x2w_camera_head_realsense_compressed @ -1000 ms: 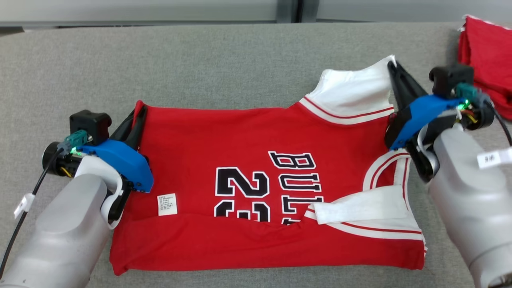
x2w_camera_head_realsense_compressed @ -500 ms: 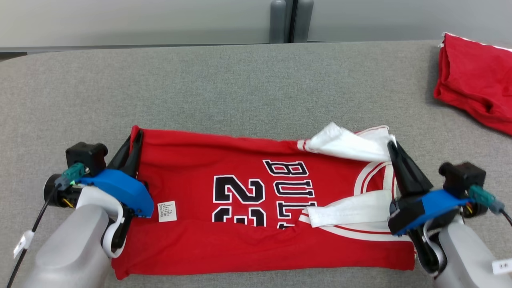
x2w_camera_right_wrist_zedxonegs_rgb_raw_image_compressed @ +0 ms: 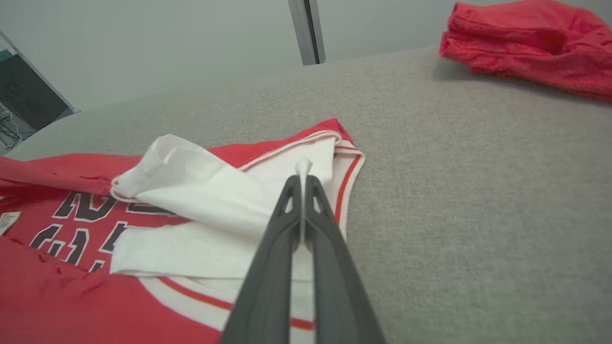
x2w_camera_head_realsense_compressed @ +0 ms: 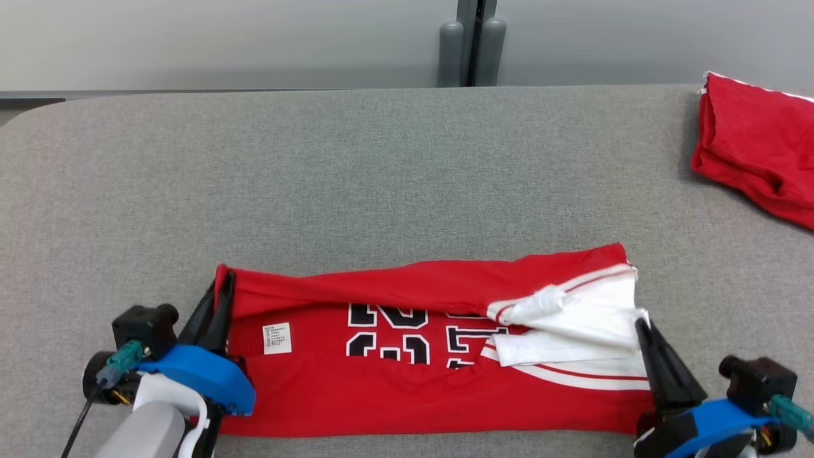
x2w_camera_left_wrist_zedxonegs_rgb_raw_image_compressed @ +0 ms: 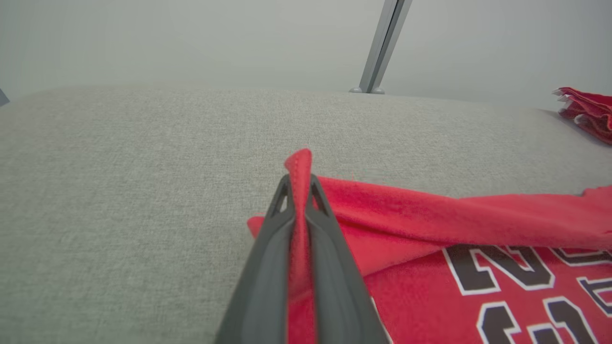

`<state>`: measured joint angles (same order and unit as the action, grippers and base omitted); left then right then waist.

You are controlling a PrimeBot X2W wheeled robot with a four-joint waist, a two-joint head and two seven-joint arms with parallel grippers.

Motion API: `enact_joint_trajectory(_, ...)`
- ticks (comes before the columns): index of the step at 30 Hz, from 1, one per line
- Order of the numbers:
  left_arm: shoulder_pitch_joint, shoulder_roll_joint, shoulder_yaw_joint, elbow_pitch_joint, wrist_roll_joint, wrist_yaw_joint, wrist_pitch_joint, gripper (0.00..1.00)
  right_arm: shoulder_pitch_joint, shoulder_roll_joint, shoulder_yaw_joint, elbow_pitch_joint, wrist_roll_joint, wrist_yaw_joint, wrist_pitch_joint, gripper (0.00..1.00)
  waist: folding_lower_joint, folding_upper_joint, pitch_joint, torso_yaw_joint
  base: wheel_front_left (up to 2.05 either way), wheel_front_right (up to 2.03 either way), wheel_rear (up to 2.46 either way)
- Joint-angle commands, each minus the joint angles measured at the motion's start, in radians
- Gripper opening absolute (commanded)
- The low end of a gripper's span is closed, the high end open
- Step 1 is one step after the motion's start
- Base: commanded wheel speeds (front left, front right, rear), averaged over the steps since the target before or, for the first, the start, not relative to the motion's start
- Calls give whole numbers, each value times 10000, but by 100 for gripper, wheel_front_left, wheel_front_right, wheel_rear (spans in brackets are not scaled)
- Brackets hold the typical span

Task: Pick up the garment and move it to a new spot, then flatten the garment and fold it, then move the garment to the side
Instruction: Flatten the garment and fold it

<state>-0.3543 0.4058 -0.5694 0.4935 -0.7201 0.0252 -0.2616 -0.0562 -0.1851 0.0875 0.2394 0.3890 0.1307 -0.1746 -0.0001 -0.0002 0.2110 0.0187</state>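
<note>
Jersey (x2w_camera_head_realsense_compressed: 381,388) lies in a long red band along the near edge of the grey table (x2w_camera_head_realsense_compressed: 381,178), close in front of the robot, with its black lettering half covered. At its left end the left gripper (x2w_camera_head_realsense_compressed: 221,280) has its two dark fingers pressed together on a red hem corner, and the cloth pokes up past the tips. At the right end the right gripper (x2w_camera_head_realsense_compressed: 642,324) is pinched just as tight on a sliver of the white fabric (x2w_camera_head_realsense_compressed: 591,318) by the armhole. Gripping both ends at once looks meant to keep the upper layer taut, so it goes over as one straight fold instead of sagging in the middle. The rolled red ridge along the jersey's far side suggests that fold is under way and not yet laid flat. A small white label (x2w_camera_head_realsense_compressed: 277,338) shows near the left end. Farther off, at the table's far right, a second red cloth (x2w_camera_head_realsense_compressed: 757,152) sits in a heap well apart, probably set aside out of the way. Beyond the far edge a grey post (x2w_camera_head_realsense_compressed: 470,44) stands against the wall.
</note>
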Motion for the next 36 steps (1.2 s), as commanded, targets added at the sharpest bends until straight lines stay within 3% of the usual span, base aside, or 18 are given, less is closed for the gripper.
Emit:
enact_joint_trajectory(1,293,-52,140,-88,160,-56,-44,0,452,193,-124,-262,-67,2,198,0,1,2,-39,45,0,0,0)
enact_joint_trajectory(6,774,-292,528,-168,416,-125,-44,0,1050,490,-401,-529,-82,2,499,0,1,2,-120,86,0,0,0)
enact_joint_trajectory(7,829,-346,685,-247,491,-131,-46,25,1132,504,-447,-538,-123,2,542,44,1,2,-142,89,0,0,0)
enact_joint_trajectory(8,902,-415,816,-316,594,-108,-44,87,1179,533,-512,-557,-154,2,537,100,1,2,-172,91,0,0,0)
enact_joint_trajectory(9,1020,-495,974,-402,730,-79,-44,100,1216,546,-534,-560,-187,2,555,100,1,2,-202,87,0,0,0)
enact_joint_trajectory(18,2135,-1248,3307,-2058,2366,57,-45,100,560,224,-852,-859,-456,2,567,100,1,2,-346,152,0,0,0)
enact_joint_trajectory(28,3224,-2933,6391,-3520,4635,-776,-45,100,-911,-60,-1125,750,-1167,2,1420,100,1,2,-219,461,0,0,0)
enact_joint_trajectory(36,3748,-3454,7085,-3469,5802,-1248,-44,100,-1291,81,-653,2324,-1191,2,1816,100,1,2,-154,664,0,0,0)
